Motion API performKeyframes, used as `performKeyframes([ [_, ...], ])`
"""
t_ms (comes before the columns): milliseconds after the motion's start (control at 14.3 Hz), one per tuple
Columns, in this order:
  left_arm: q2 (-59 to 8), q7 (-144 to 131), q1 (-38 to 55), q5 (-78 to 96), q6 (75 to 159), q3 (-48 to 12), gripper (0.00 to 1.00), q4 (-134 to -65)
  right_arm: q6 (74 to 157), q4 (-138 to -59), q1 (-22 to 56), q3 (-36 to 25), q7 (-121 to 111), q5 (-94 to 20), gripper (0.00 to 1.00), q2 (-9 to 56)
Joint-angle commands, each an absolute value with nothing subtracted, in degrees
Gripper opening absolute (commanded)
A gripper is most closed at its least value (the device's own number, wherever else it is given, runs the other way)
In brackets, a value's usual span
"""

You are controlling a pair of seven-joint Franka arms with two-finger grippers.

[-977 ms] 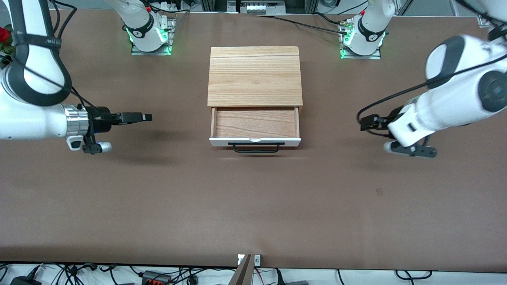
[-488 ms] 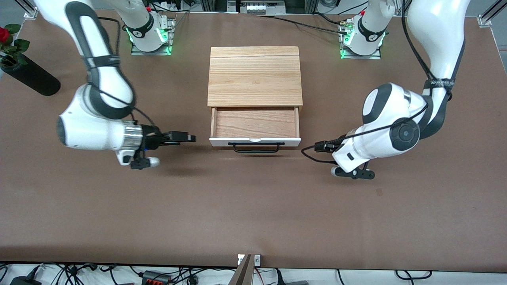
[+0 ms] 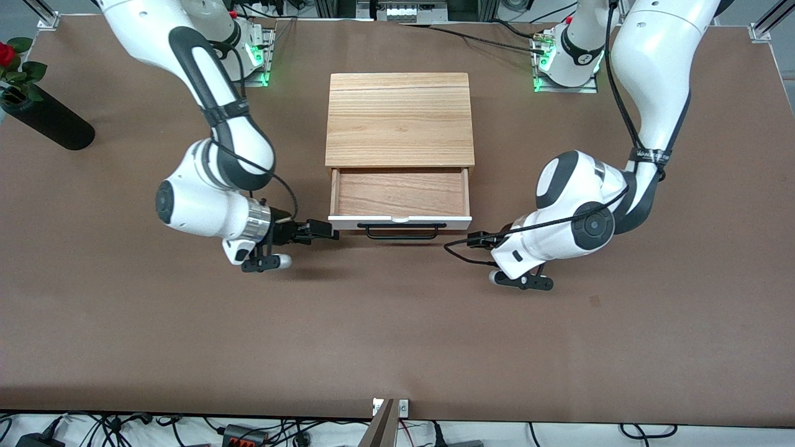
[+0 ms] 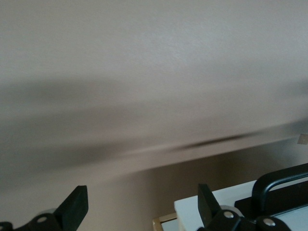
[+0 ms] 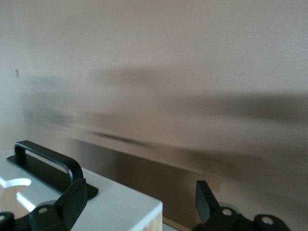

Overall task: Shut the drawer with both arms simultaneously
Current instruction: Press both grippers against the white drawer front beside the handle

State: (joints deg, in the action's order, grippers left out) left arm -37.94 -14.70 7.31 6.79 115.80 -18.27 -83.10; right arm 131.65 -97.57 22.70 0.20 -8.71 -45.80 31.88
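Note:
The drawer [image 3: 400, 192] stands pulled out of its light-wood cabinet [image 3: 399, 118], its white front panel [image 3: 348, 219] and black bar handle [image 3: 402, 231] toward the front camera. My right gripper [image 3: 324, 230] is open and low beside the panel's corner at the right arm's end. In the right wrist view [image 5: 139, 199] that panel corner [image 5: 110, 204] and the handle [image 5: 48, 161] lie between and beside its fingers. My left gripper [image 3: 475, 238] is open near the panel's corner at the left arm's end. The left wrist view [image 4: 142, 207] shows the panel [image 4: 231, 202] and handle [image 4: 281, 180].
A black vase [image 3: 46, 121] with a red rose [image 3: 6, 53] lies at the right arm's end of the table. The two arm bases [image 3: 233, 53] [image 3: 568, 59] stand beside the cabinet's back. Brown tabletop [image 3: 397, 323] spreads toward the front camera.
Both arms have swung inward and lowered, bringing their grippers from the table's ends to the drawer's front corners. The drawer has not moved.

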Motion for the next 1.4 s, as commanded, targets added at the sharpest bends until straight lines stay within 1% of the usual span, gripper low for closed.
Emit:
performKeyframes([
  [0,-38.7,-14.7,9.2,7.8,115.3,-18.1,1.00,-82.0,135.2,-98.1,25.2,-0.1,-8.7,-48.0,1.00,32.3],
  [279,-38.5,-14.1,10.5,7.7,114.9,-18.1,1.00,-83.6,135.8,-99.3,27.2,-0.2,-8.8,-48.5,1.00,32.3],
  [419,-37.7,-13.9,10.4,7.7,112.8,-18.1,1.00,-85.0,135.8,-99.6,27.9,-0.2,-8.8,-48.6,1.00,32.3],
  [698,-34.7,-12.5,9.7,7.8,111.8,-18.8,1.00,-88.9,135.5,-100.6,28.4,-0.1,-8.8,-48.6,1.00,32.1],
  [837,-33.9,-11.2,8.1,7.9,111.3,-20.6,1.00,-90.8,135.2,-101.1,29.2,-0.1,-8.7,-48.6,1.00,32.0],
  [1116,-31.0,-11.2,3.7,7.9,111.2,-26.4,1.00,-95.8,134.8,-103.6,30.1,-0.1,-8.4,-48.5,1.00,31.7],
  [1326,-28.8,-11.2,2.8,7.9,111.2,-28.2,1.00,-98.8,130.1,-103.7,30.1,-0.1,-8.4,-48.5,1.00,31.6],
])
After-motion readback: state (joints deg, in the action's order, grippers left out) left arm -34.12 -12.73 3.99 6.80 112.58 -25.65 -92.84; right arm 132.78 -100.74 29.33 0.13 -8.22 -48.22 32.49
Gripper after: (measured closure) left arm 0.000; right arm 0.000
